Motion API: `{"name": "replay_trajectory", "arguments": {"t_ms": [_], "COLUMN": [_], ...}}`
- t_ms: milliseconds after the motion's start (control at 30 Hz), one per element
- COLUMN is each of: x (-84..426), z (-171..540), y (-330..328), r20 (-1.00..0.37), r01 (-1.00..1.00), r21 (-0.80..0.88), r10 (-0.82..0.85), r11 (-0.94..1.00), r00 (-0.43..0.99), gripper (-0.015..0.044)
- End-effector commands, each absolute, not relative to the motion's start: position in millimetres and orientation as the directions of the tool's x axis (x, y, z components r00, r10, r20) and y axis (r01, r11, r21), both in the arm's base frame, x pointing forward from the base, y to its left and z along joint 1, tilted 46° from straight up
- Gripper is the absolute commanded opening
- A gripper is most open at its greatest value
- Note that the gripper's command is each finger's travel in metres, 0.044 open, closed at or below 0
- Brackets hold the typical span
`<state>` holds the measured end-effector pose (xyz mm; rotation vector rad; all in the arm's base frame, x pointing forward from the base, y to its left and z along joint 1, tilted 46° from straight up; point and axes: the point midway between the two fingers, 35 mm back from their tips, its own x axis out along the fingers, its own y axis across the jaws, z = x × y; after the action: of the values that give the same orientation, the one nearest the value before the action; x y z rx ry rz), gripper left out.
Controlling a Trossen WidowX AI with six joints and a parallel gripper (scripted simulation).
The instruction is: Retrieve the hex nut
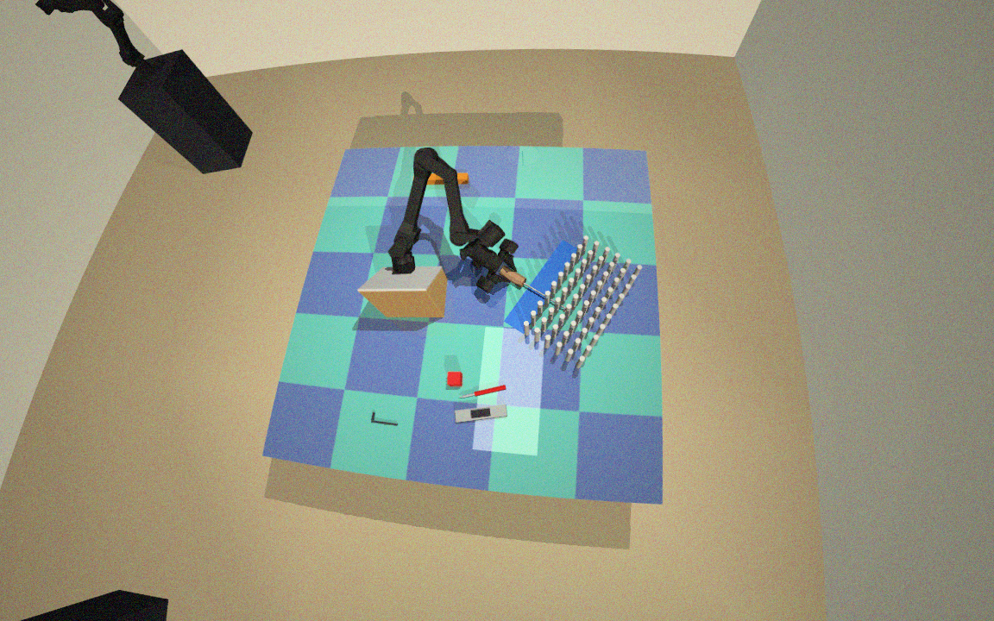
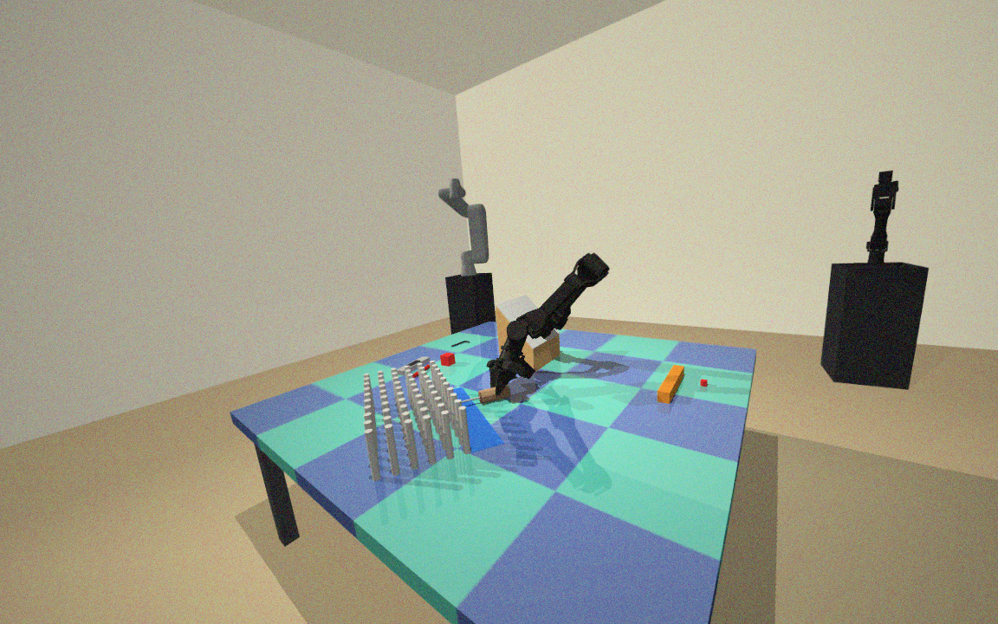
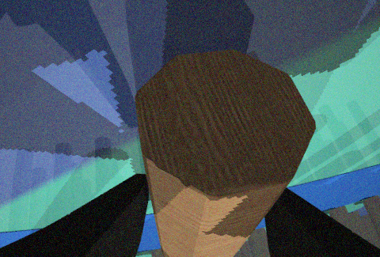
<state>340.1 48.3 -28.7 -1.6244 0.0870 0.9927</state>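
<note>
My gripper is shut on the wooden handle of a tool, low at the field's front side. Its thin metal shaft extends over the blue taped strip and in among the front spacers. The spacers stand upright in close rows. I cannot tell whether the shaft touches one. The tool's tip is hard to make out among them. I cannot make out the nut.
A box stands by the arm's base. An orange bar lies beyond the arm. A red cube, a red-handled tool, a grey block and a hex key lie away from the field.
</note>
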Motion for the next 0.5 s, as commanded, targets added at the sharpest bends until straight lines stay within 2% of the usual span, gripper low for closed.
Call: {"name": "replay_trajectory", "arguments": {"t_ms": [0, 467], "x": [337.1, 329.9], "z": [-26.7, -23.4], "y": [49.7, 53.8], "r20": [-0.631, -0.632], "r01": [-0.544, -0.544], "r21": [-0.775, -0.774], "r10": [0.439, 0.440], "r11": [-0.322, -0.322], "r00": [0.639, 0.638], "gripper": [0.0000, 0.0000]}}
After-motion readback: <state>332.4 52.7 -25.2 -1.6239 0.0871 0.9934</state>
